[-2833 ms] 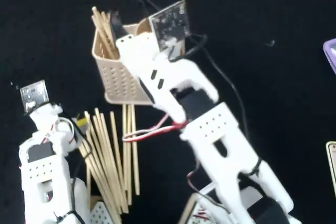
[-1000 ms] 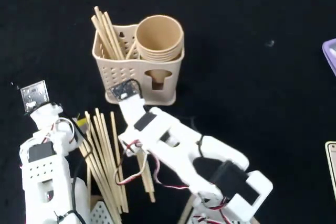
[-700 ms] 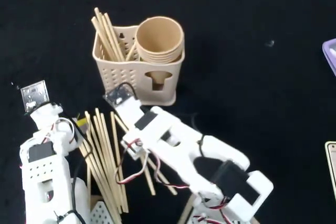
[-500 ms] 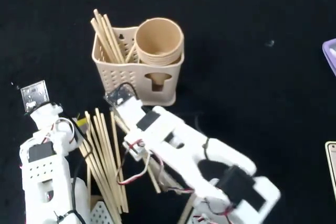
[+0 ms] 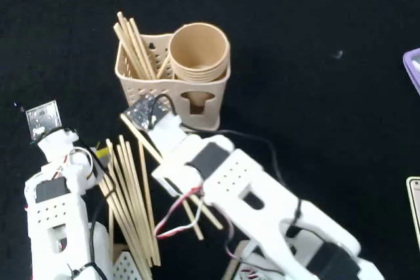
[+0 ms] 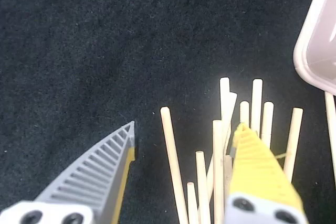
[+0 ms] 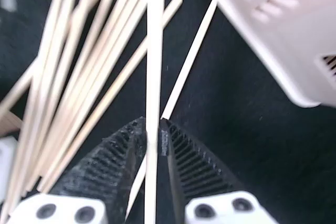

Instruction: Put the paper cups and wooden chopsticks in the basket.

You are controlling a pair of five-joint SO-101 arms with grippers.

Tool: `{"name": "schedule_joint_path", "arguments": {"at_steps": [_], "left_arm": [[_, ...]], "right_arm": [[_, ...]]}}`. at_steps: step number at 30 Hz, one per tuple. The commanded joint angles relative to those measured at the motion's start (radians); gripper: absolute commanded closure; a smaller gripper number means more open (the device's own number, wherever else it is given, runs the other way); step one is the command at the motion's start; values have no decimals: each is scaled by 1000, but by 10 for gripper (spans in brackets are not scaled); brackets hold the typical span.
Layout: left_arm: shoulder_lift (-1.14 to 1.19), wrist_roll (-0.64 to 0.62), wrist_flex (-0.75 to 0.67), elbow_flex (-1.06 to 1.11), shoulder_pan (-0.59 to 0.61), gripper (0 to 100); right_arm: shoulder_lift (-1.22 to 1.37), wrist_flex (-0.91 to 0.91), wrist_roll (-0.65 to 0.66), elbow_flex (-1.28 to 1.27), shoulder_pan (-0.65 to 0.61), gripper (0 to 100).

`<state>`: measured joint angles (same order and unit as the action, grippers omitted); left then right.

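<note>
Wooden chopsticks lie in a loose pile on black cloth at the near edge of the table, mostly side by side and pointing away from the arms. The left gripper hangs over the far ends of these sticks. Its grey and yellow jaws are spread wide, with one jaw above the sticks and the other above bare cloth, and they grip nothing.

Just beyond, the right gripper has its black ribbed jaws pinched onto a single chopstick. In the high view this stick runs slantwise across the pile rather than in line with it. It is lifted off the cloth where it is gripped.

Farther on, and close to that gripper, stands a cream perforated basket with two compartments. One compartment holds a bundle of upright chopsticks that lean outward. The other holds nested paper cups that sit upright with the mouth open.

At the table's right edge are a purple thing and a pale card, both cut off by the frame. Any print on the card is too small to tell.
</note>
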<state>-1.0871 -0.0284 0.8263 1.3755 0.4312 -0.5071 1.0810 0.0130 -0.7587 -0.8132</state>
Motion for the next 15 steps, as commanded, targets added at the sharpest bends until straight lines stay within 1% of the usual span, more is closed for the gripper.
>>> {"name": "schedule_joint_path", "arguments": {"at_steps": [1,4,7,10,15], "left_arm": [[-14,2,-15,-8,-4,708],[-14,2,-15,-8,-7,708],[-14,2,-15,-8,-8,708],[-14,2,-15,-10,-7,708],[-14,2,-15,-8,-4,708]], "right_arm": [[-182,37,11,116,14,988],[-274,43,14,183,20,988],[-341,-38,14,225,20,988],[-378,-216,12,240,20,988],[-349,-635,8,237,87,988]]}}
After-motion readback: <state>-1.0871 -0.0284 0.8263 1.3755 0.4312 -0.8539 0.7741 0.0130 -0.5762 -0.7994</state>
